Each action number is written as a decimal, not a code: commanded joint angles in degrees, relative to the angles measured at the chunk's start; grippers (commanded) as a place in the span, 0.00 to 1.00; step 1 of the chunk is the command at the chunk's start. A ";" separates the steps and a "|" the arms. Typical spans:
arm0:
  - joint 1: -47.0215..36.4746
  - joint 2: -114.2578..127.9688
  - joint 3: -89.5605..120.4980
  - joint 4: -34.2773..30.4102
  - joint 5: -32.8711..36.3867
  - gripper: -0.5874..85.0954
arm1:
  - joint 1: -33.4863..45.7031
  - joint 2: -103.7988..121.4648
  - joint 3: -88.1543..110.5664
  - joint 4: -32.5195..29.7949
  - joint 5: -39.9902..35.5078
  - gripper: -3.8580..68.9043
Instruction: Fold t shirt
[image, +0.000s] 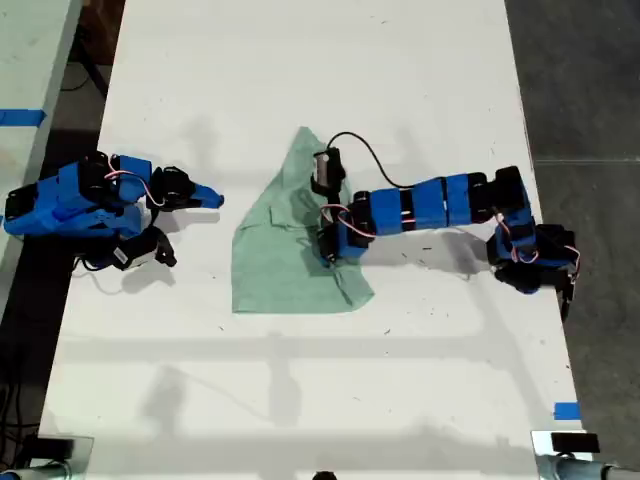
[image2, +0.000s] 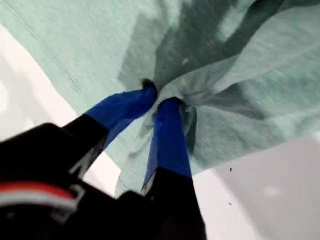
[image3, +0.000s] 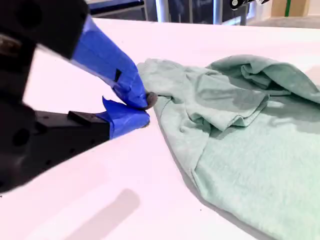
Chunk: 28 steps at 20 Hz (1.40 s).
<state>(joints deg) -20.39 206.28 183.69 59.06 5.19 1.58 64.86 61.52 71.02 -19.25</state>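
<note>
The t shirt (image: 285, 250) lies at the centre of the exterior view, long axis vertical. It is pinched near its lower right by my first gripper (image2: 159, 99), nearly closed. My second gripper (image3: 145, 110), almost shut and empty, rests left of it.

Premises present as a robotics lab or test bench. A long white table (image: 300, 60) stands on dark grey flooring (image: 580, 80), with blue tape markers (image: 566, 410) on the surface and loose black cabling (image: 15, 410) beside it.
</note>
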 joint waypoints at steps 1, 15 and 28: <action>-1.23 0.35 0.35 -0.44 -0.88 0.01 | -0.88 3.34 -4.04 -1.58 -0.79 0.29; -1.14 0.35 0.35 -0.35 -0.88 0.01 | 1.14 34.28 14.59 8.96 0.97 0.26; -0.88 0.35 0.35 -0.44 -1.05 0.01 | 14.33 136.05 109.42 2.99 0.09 0.05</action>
<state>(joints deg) -20.39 206.28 183.69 59.06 5.19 13.89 196.08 167.43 74.36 -16.35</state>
